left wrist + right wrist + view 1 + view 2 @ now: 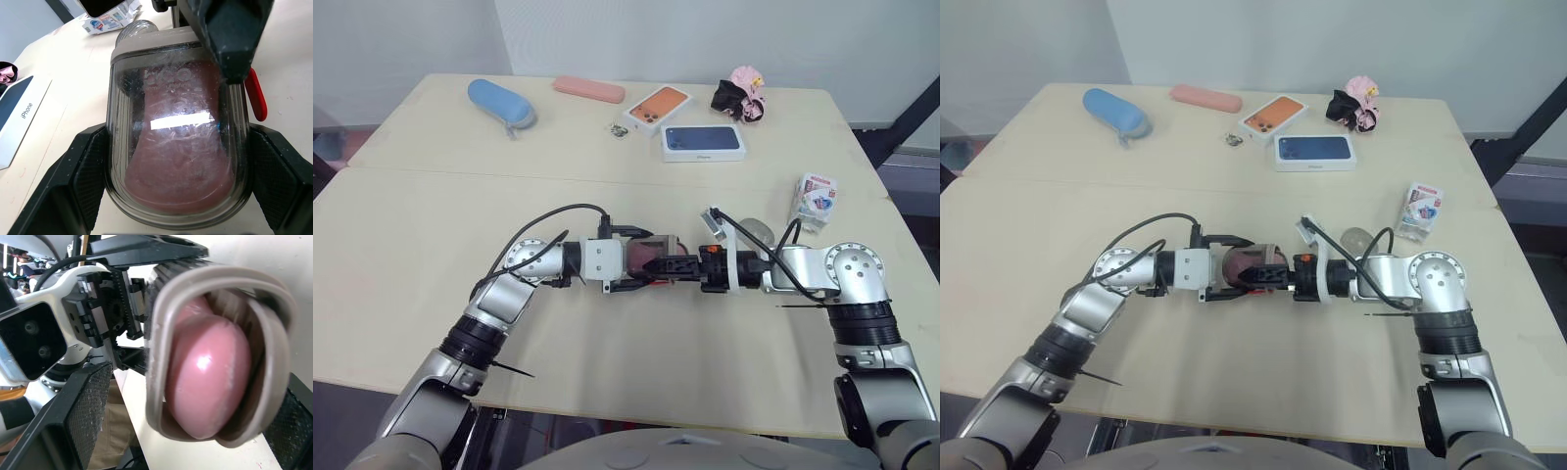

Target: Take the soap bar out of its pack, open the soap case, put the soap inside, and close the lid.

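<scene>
A clear soap case [644, 257] lies on its side just above the table, and my left gripper [640, 261] is shut on it, one black finger [83, 171] on each flank. A pink soap bar [210, 377] sits inside, seen through the case's open grey-rimmed mouth. My right gripper [664, 266] faces that mouth from the right. Its fingers [83, 421] stand apart on either side of the rim, open. A clear domed lid [756, 232] rests on the table behind the right wrist. The crumpled soap pack [815, 201] stands at the right.
At the back of the table are a blue pouch [501, 103], a pink case [588, 89], an orange phone box [658, 108], a blue phone box [704, 142] and a pink-and-black bundle [740, 95]. The table's front edge [636, 419] runs close below the arms.
</scene>
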Controlling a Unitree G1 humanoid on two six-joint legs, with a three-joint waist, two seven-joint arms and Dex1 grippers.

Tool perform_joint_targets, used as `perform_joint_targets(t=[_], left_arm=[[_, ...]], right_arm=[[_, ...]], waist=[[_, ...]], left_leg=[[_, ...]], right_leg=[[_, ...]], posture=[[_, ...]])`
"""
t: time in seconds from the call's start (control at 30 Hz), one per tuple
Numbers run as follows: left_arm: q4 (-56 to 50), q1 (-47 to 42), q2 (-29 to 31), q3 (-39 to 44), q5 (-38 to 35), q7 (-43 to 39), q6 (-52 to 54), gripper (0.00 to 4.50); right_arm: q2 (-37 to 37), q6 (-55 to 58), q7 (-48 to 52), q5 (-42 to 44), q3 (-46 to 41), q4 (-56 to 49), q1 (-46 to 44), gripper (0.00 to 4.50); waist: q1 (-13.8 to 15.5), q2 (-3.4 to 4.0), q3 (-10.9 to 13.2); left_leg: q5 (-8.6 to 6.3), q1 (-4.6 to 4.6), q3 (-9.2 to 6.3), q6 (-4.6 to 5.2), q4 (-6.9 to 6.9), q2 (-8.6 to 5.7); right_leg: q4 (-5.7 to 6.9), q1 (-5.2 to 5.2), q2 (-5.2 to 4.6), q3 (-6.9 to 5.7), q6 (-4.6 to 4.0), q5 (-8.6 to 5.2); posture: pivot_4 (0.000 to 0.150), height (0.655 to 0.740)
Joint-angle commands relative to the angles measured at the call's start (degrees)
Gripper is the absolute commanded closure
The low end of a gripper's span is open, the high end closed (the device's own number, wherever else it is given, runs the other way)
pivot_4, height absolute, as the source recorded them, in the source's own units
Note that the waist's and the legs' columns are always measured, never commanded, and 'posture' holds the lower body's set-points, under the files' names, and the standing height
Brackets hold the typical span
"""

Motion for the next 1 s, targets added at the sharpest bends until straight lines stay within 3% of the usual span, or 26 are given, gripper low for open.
perform_joint_targets(t=[0.03, 0.17, 0.67, 0.73, 1.0], left_arm=[[-1.97, -1.05, -0.1, 0.56, -0.71, 0.66, -0.48, 1.01], [-1.79, -1.26, -0.09, 0.6, -0.78, 0.71, -0.56, 1.01], [-1.5, -2.09, -0.62, 1.85, -3.77, -0.03, 4.39, 1.01], [-1.8, -2.3, -0.3, 2.25, -5.61, -1.65, 6.01, 0.0], [0.87, -4.32, 2.92, 4.7, -10.42, -6.65, 11.15, 0.0]], right_arm=[[-1.31, -2.52, -0.71, 3.12, 0.94, -0.48, 0.23, 1.27], [-2.58, -3.59, -0.34, 2.93, 2.25, -0.44, 0.56, 2.41], [-4.19, -4.52, 5.27, -3.49, 4.18, -2.2, -0.18, 2.42], [-4.61, -4.3, 6.47, -5.16, 4.42, -2.72, -0.48, 2.42], [-5.61, -3.12, 10.47, -10.39, 4.12, -4.39, -0.54, 2.42]], waist=[[0.01, 0.0, 0.0], [0.01, 0.0, 0.0], [0.02, 0.0, 0.0], [0.02, 0.0, 0.0], [0.03, 0.0, 0.0]], left_leg=[[0.0, 0.0, 0.0, 0.0, 0.0, 0.0], [-0.01, -0.02, -0.01, -0.01, 0.0, -0.01], [-0.01, -0.06, -0.01, -0.01, 0.0, -0.01], [-0.01, -0.06, -0.01, -0.01, 0.0, -0.01], [-0.01, -0.05, -0.01, -0.02, -0.01, -0.01]], right_leg=[[0.0, 0.0, 0.0, 0.0, 0.0, 0.0], [0.0, 0.0, 0.0, -0.02, 0.01, 0.0], [0.0, 0.0, 0.01, -0.03, 0.01, 0.0], [-0.01, 0.0, 0.01, -0.03, 0.01, 0.0], [-0.02, 0.0, 0.03, -0.03, 0.01, 0.0]], posture=[[0.15, 0.74], [0.15, 0.74], [0.15, 0.74], [0.15, 0.74], [0.15, 0.74]])
